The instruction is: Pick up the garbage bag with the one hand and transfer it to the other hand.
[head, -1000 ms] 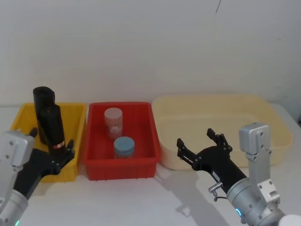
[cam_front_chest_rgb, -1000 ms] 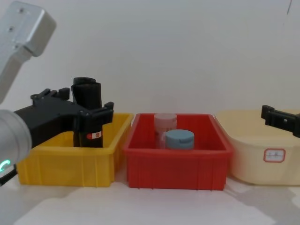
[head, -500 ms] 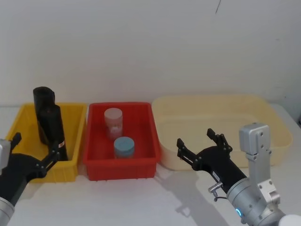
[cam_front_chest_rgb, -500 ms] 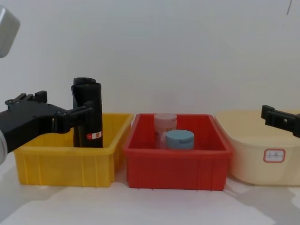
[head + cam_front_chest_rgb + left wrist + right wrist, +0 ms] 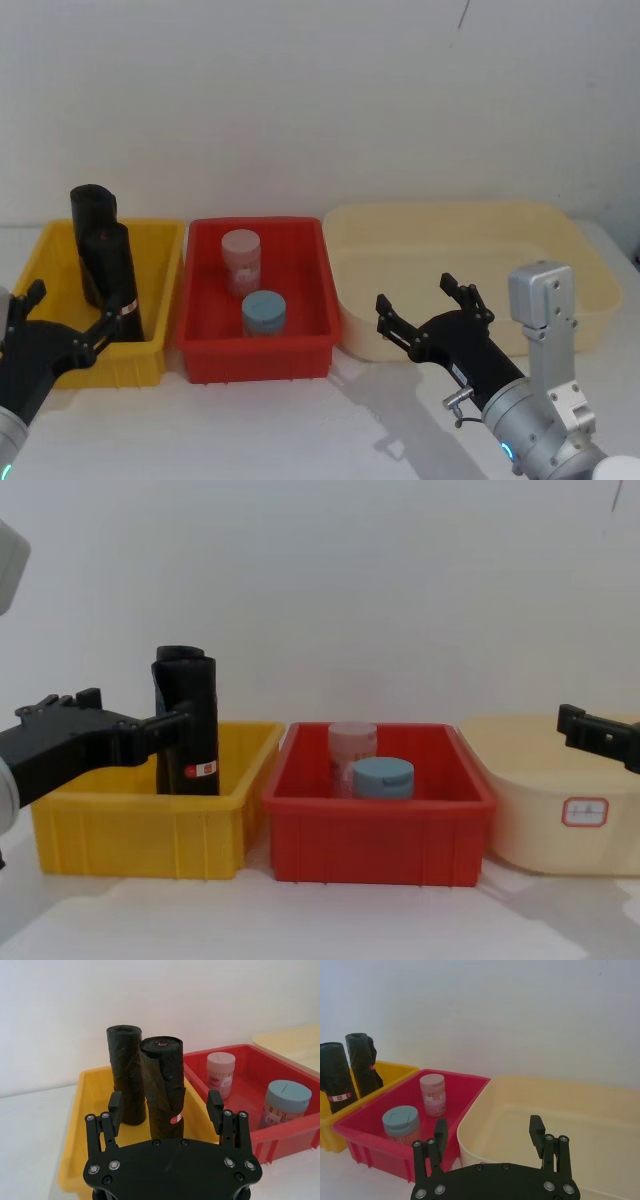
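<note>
Left wrist view puts the left gripper (image 5: 165,1105) nearest. Its jaws are spread wide and hold nothing, and it sits a little short of the garbage bag (image 5: 163,1080). The bag stands upright inside the yellow bin (image 5: 75,1125), lined up with the gap between the fingers. The plain black roll (image 5: 125,1072) stands close behind it and to one side; whether the two touch, I cannot tell. To grasp well, I think the gripper should go straight forward at the middle height of the bag, above the bin wall. One finger should then pass beside the plain roll without pushing it, and the jaws should close only when the bag is deep between the pads. The right gripper (image 5: 415,292) waits with its jaws also spread, in front of the cream bin (image 5: 590,300) and well apart from the bag. One second ago the left gripper's fingers stood on both sides of the bag; now it has moved to the left. The bag and the right gripper are where they were.
</note>
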Controlling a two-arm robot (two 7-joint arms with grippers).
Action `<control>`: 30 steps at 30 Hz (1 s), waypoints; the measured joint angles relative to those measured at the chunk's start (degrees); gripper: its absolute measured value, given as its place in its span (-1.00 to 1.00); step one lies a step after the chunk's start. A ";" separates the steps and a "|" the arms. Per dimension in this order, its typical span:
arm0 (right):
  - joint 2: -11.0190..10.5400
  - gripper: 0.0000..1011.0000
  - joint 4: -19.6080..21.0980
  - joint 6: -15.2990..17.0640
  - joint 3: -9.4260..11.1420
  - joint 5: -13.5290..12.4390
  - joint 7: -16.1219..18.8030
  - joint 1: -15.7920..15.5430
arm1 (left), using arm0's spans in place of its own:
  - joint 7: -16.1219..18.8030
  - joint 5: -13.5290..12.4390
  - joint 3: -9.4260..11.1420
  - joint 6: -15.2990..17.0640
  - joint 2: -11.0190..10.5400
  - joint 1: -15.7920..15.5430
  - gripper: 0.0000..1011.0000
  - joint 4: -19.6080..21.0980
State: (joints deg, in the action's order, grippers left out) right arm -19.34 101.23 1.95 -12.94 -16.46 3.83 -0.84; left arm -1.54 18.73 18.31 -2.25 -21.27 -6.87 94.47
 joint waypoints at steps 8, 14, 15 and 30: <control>0.00 0.98 0.00 0.00 0.00 0.00 0.00 0.00 | -2.19 1.15 -0.28 0.10 0.88 -2.45 0.98 -2.86; 0.00 0.98 0.00 0.00 0.00 0.00 0.00 0.00 | -3.68 1.60 -0.37 0.30 1.44 -4.41 0.98 -4.88; 0.00 0.98 0.00 0.00 0.00 0.00 0.00 0.00 | -4.06 1.69 -0.37 0.35 1.58 -4.98 0.98 -5.53; 0.00 0.98 0.00 0.00 0.00 0.00 0.00 0.00 | -8.49 2.48 -0.01 0.47 3.10 -10.32 0.98 -11.92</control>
State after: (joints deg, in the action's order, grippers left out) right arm -19.34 101.23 1.95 -12.94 -16.46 3.82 -0.84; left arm -10.03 21.21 18.30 -1.77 -18.17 -17.19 82.55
